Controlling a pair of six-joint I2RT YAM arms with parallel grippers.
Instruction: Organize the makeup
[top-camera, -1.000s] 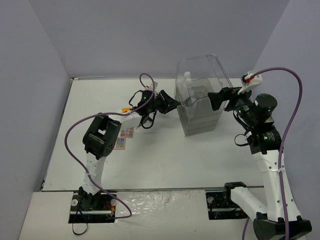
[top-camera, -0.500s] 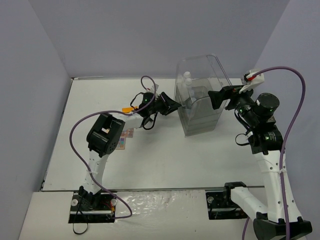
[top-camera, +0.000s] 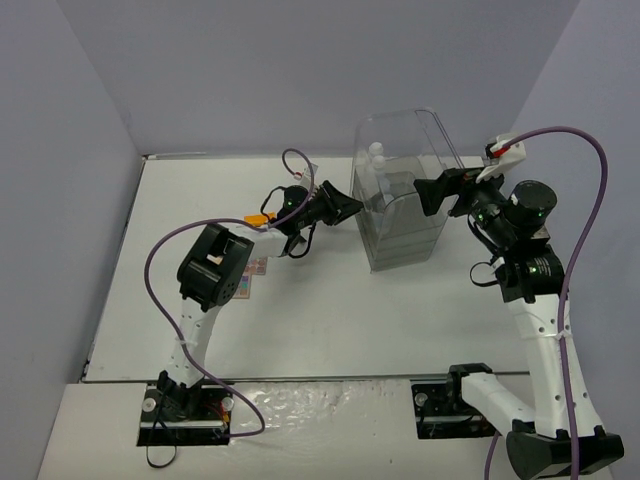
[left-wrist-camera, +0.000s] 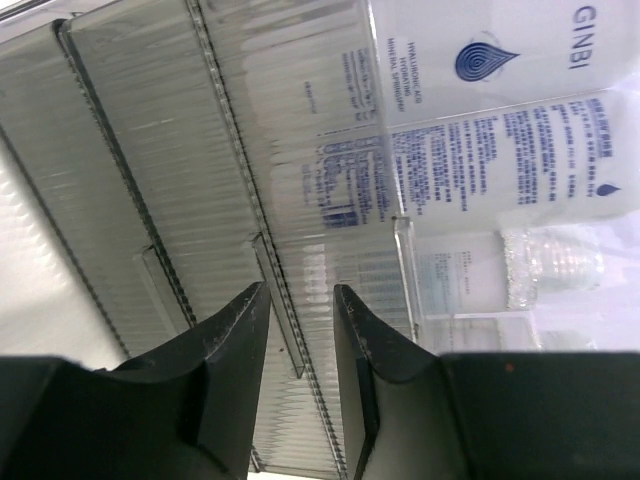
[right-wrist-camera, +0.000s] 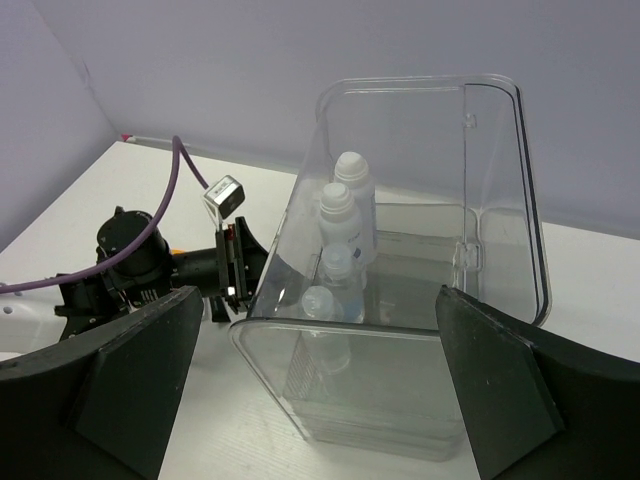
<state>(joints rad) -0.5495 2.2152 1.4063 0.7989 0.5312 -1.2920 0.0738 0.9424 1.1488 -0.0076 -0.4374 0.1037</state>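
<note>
The left gripper (top-camera: 352, 206) has edged closer to the tall clear plastic drawer case (top-camera: 405, 245), fingers narrowly parted at a drawer front. The right gripper (top-camera: 424, 190) is spread wide beside the case. White bottles (right-wrist-camera: 352, 195) stand in its top compartment; the multicolour eyeshadow palette (top-camera: 247, 281) lies under the left arm.

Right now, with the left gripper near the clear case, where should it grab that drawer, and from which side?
Grip the thin clear pull tab standing out from the ribbed drawer front; the rest looks flat, with nothing to pinch. Come straight at that face of the case, a finger on each side of the tab. The left gripper seems lined up so, open.
</note>
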